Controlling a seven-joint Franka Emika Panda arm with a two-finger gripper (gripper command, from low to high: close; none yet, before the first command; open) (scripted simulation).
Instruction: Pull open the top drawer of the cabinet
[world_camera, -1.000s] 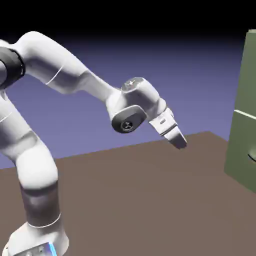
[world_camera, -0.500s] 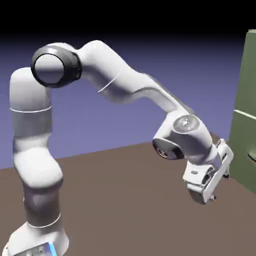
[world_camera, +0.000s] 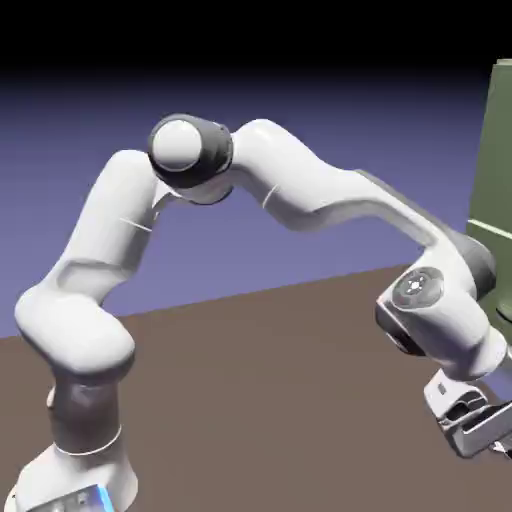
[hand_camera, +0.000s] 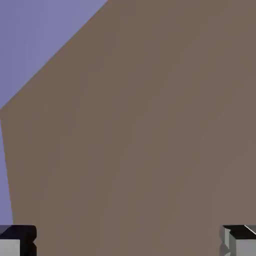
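So the tool (hand_camera: 128, 242) has its two grey fingertips (hand_camera: 17, 241) spread wide apart, one in each bottom corner of the hand view, with nothing between them. All that view shows past them is brown desk (hand_camera: 150, 125) and a wedge of blue-violet backdrop (hand_camera: 35, 45) at the upper left, the desk edge running diagonally between the two.

In the exterior view the tool (world_camera: 480, 432) hangs low at the lower right, right at the picture's edge and partly cut off, close above the desk (world_camera: 260, 400). The wrist sits just in front of the cabinet (world_camera: 492, 190), which is a strip of olive green along the right edge. I can't tell if they touch.

The top drawer (world_camera: 497, 140) is the upper panel, ending at a pale seam, well above the tool. The arm (world_camera: 290, 190) arches over from the lower left, with open desk under it.
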